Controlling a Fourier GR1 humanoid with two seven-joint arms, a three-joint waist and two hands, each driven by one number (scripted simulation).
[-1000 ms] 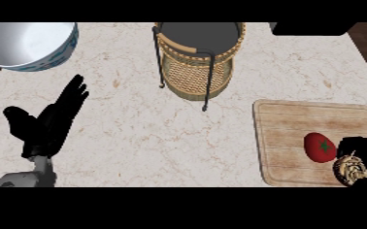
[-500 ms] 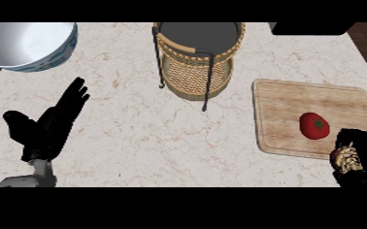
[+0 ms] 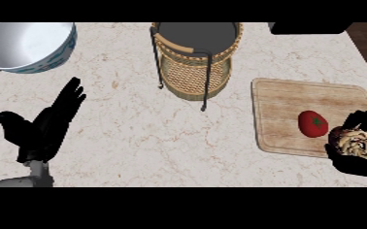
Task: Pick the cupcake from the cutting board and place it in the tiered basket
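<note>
We have our right hand point(image 3: 350, 151) curled round the brown swirl-topped cupcake point(image 3: 353, 141), fingers closed about it at the near right corner of the pale wooden cutting board point(image 3: 287, 111), almost out of view. The two-tier wicker basket on its black wire stand point(image 3: 195, 58) sits close to the board, just to its left. We judge the risks thus: sweeping low could nudge the red tomato point(image 3: 313, 123) just beside the cupcake, and approaching the basket carelessly could clip its wire stand. Our left hand point(image 3: 49, 123) rests open, far left of the board.
</note>
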